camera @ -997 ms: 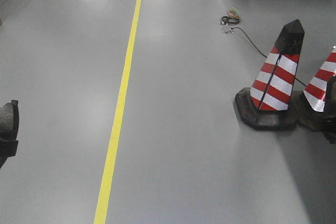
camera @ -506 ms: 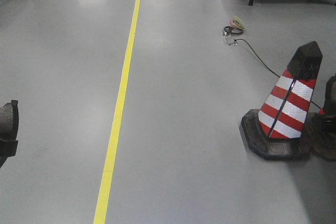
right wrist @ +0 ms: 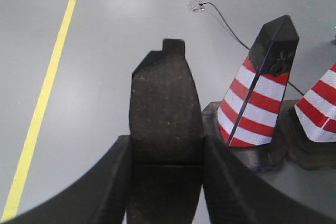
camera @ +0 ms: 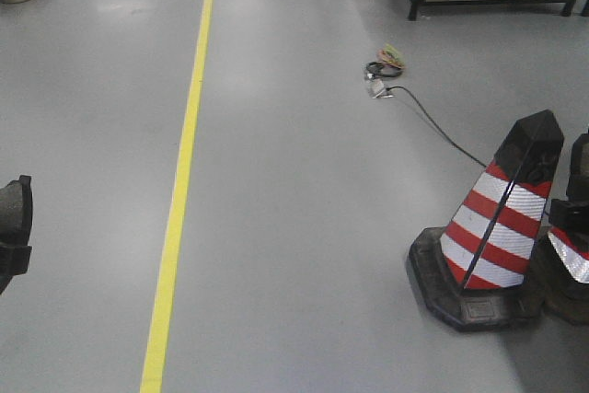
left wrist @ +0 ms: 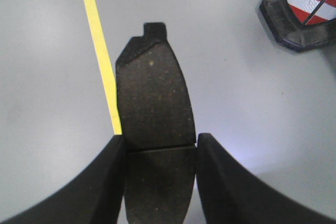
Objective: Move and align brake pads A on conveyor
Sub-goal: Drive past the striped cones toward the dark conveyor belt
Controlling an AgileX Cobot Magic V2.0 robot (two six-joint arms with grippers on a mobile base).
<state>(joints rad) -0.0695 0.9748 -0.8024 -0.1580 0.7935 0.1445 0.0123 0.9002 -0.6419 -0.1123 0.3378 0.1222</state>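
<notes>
Brake pads A are one in each tool, held above the grey floor. I see my left tool clamped on one, angled forward and down; my right tool clamps the other pad the same way. Each juts out dark and speckled, grooved across at the fingertips, a tab at its far end. Beyond lie a yellow line and a striped cone.

Grey floor, yellow line, red-and-white striped cone, black base, dark speckled brake pads
</notes>
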